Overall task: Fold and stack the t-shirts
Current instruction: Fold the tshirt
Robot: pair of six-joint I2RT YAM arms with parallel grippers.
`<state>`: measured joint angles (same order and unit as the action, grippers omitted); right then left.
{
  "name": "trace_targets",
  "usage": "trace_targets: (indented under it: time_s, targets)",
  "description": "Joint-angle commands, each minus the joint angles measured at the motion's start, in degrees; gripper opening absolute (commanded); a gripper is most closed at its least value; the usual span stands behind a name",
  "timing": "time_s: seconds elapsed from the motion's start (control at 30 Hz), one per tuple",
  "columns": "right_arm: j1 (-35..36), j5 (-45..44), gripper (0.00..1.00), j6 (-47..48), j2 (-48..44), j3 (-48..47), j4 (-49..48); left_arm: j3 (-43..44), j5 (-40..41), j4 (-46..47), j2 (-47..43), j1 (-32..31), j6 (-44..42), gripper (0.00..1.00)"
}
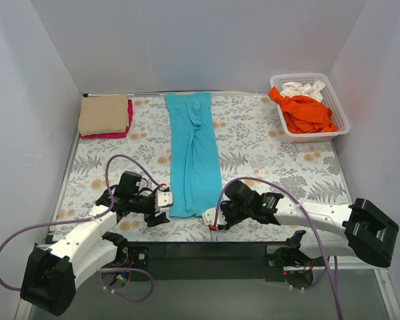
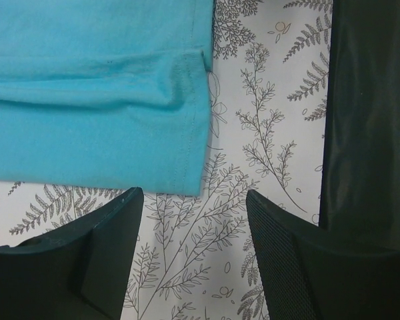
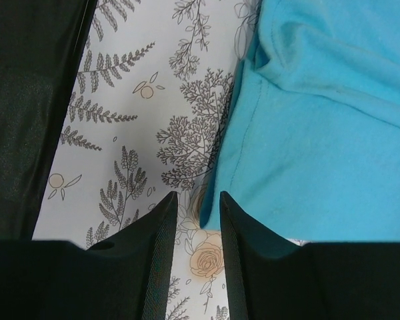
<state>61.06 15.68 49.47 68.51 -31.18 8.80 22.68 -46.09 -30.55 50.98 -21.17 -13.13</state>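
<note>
- Folded turquoise cloth t-shirt (image 1: 193, 153) lies mid-frame on the floral-clothed table (image 1: 267, 153).
- Left hand (image 1: 165, 208) open, empty, at its lower-left corner.
- Right hand (image 1: 211, 220) slightly open, empty, at its lower-right corner.

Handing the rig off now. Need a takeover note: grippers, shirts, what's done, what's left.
Left gripper: open, empty, by the teal shirt's near left corner.
Right gripper: narrowly open, empty, by its near right corner.
Teal shirt: a narrow lengthwise strip, mid-table.
Done: tan shirt folded, stacked on magenta shirt, far left corner.
Left: finish folding teal and stack it; orange shirt and white shirt lie unfolded in the basket.
</note>
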Motion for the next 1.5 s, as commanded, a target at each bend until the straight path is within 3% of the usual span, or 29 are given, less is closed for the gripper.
trace_targets:
  time_s: [0.0,0.4,0.93,1.2,1.33,1.4,1.47]
  targets:
    - [0.47,-0.65,0.34,1.68,0.92,1.03,-2.29,-0.88,1.43,4.70,1.31,-1.50,-2.17,0.59]
    - [0.47,-4.87,0.36,0.37,1.46,2.35,-3.88,-2.20,5.65,13.75,7.37,-8.80,2.05,0.51]
    - [0.38,-4.00,0.37,1.50,-1.80,0.77,-3.00,-2.20,6.10,14.02,8.34,-10.12,1.79,0.41]
    - [-0.41,-3.90,0.38,2.30,3.20,2.88,-5.45,-2.02,6.71,14.11,9.93,-10.56,1.52,0.38]
    - [-2.70,-3.47,0.35,1.33,7.24,2.70,-5.81,-2.02,7.06,14.37,11.94,-11.00,1.52,0.38]
    - [-3.48,-3.03,0.33,0.98,8.47,2.09,-5.72,-2.11,8.29,14.37,13.88,-11.17,1.26,0.33]
    - [-3.58,-2.76,0.25,0.89,9.01,1.65,-5.63,-2.28,9.34,14.29,14.93,-11.18,0.91,0.29]
